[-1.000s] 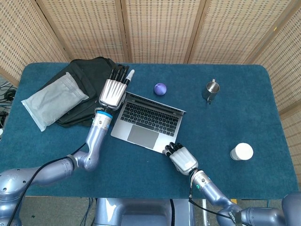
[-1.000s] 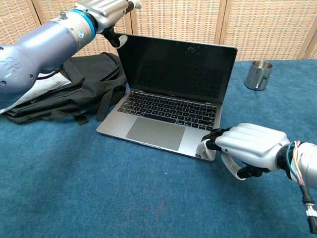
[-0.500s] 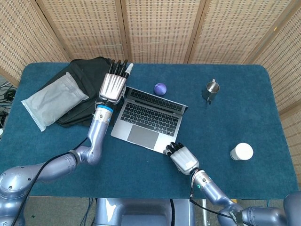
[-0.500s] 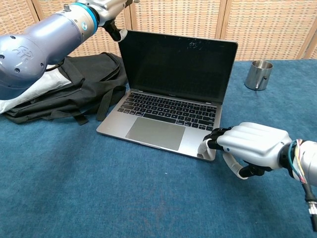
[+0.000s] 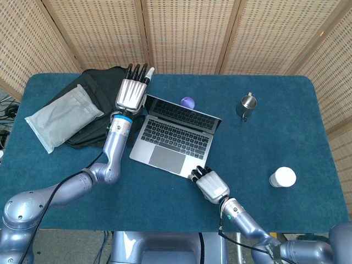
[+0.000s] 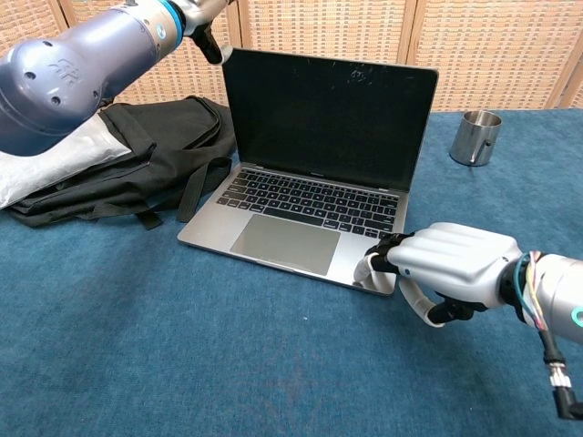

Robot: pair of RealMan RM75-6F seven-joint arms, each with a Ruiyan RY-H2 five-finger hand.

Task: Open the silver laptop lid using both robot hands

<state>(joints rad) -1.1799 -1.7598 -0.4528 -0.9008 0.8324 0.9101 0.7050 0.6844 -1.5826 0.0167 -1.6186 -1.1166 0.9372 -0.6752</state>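
The silver laptop (image 5: pixel 171 137) (image 6: pixel 305 214) stands open in the middle of the blue table, its dark screen (image 6: pixel 328 114) near upright. My left hand (image 5: pixel 132 93) is at the lid's top left corner with its fingers stretched straight past it. In the chest view only its dark thumb (image 6: pixel 211 45) shows, touching that corner. My right hand (image 5: pixel 208 184) (image 6: pixel 451 269) sits at the base's front right corner, its curled fingers hooked around it.
A black bag (image 5: pixel 93 104) (image 6: pixel 137 164) with a pale pouch (image 5: pixel 61 116) on it lies left of the laptop. A purple ball (image 5: pixel 188 101) peeks out behind the lid. A metal cup (image 5: pixel 247 105) (image 6: pixel 475 137) stands back right, a white cup (image 5: pixel 282 177) front right.
The lid has tilted further back, and my left hand has moved back and up with its corner. My right hand has stayed on the base's front corner.
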